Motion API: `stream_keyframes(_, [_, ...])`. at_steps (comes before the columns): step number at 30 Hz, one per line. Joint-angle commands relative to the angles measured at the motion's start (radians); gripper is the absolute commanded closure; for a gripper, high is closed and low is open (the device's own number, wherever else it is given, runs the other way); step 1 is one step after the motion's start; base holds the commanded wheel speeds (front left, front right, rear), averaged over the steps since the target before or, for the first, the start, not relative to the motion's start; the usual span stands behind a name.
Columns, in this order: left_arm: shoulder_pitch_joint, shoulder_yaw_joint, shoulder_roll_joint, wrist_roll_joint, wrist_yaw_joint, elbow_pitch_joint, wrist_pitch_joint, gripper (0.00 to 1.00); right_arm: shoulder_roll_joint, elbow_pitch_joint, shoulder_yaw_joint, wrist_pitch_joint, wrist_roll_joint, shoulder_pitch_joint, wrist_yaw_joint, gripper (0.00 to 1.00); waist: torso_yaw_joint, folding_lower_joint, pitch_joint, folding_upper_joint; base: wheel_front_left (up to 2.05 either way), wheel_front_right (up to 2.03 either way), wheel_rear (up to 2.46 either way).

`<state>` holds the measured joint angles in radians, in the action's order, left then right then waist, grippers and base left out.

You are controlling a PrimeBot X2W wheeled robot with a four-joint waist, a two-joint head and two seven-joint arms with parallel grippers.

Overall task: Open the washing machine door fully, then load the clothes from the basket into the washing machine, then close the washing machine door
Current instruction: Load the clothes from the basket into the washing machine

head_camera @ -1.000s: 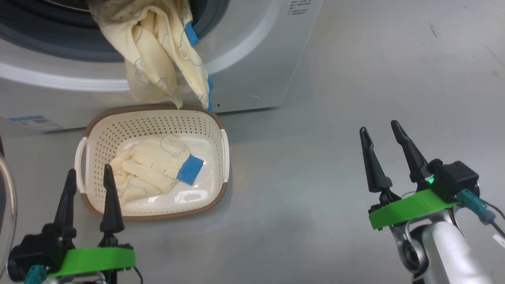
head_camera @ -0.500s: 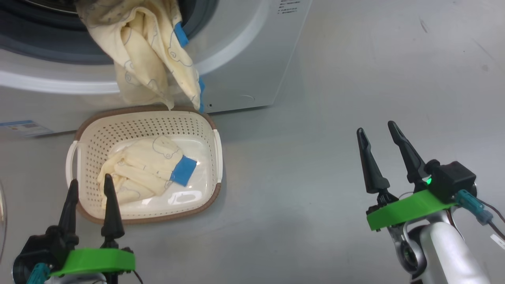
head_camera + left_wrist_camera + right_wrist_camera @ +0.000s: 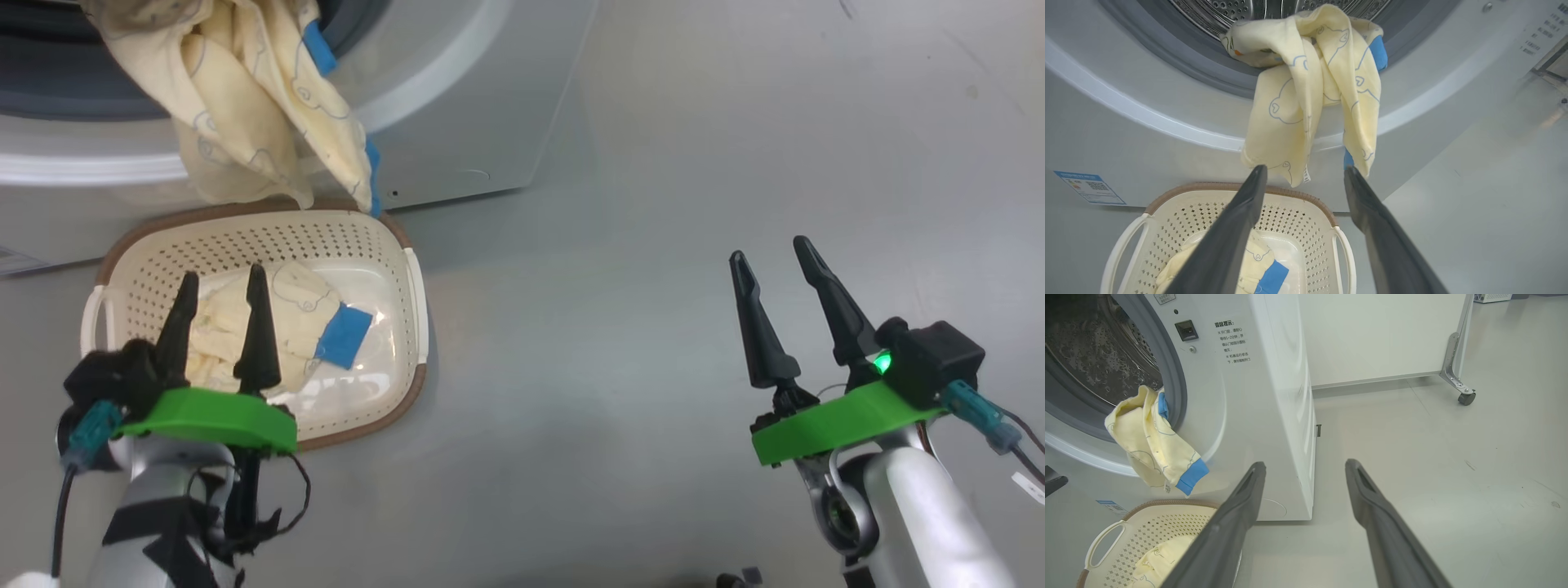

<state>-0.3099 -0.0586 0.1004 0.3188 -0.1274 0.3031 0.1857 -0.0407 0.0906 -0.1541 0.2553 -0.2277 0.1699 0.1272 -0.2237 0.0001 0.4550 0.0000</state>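
Grey floor (image 3: 653, 163) is stretching open to the right of the washing machine (image 3: 457, 122), and a white panel (image 3: 1384, 335) on a castor (image 3: 1466, 398) is standing behind it. One hanging garment (image 3: 245, 106) is spilling out of the drum mouth over the grey gasket (image 3: 1180, 61). Its blue-trimmed end is dangling just above the back rim of the basket (image 3: 343, 241). The basket is sitting on the floor, close against the machine's front, and I am seeing a folded garment (image 3: 302, 302) lying in its bottom. That draped cloth is falling across the lower part of the drum opening.

My left tool (image 3: 223, 273) is hovering over the basket's near half, fingers pointing toward the machine, spread wide and gripping nothing. My right tool (image 3: 769, 250) is hanging well off to the right above the floor, equally wide apart and carrying nothing.

The machine's front corner is bounding the free floor on the left, with the basket's right handle (image 3: 420, 306) lying just short of it.
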Motion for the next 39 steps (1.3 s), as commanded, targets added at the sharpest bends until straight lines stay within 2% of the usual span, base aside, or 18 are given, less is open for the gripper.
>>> stream_keyframes(1, [-0.032,0.018,0.028,0.009,-0.003,-0.015,-0.001,0.0,-0.009,-0.034,-0.02,0.006,-0.008,0.018,0.003,0.0,-0.012,-0.0001,0.014,0.0,0.0,0.0,0.0])
stream_keyframes(20, [-0.293,-0.088,0.089,0.088,-0.003,0.156,-0.015,0.0,-0.009,-0.047,-0.029,0.006,-0.017,0.062,0.003,0.0,-0.052,-0.0001,0.13,0.0,0.0,0.0,0.0])
stream_keyframes(39, [-0.44,-0.129,0.115,0.111,-0.003,0.265,0.025,0.0,-0.009,-0.057,-0.035,0.006,-0.003,0.087,0.003,0.0,-0.061,-0.0001,0.2,0.0,0.0,0.0,0.0])
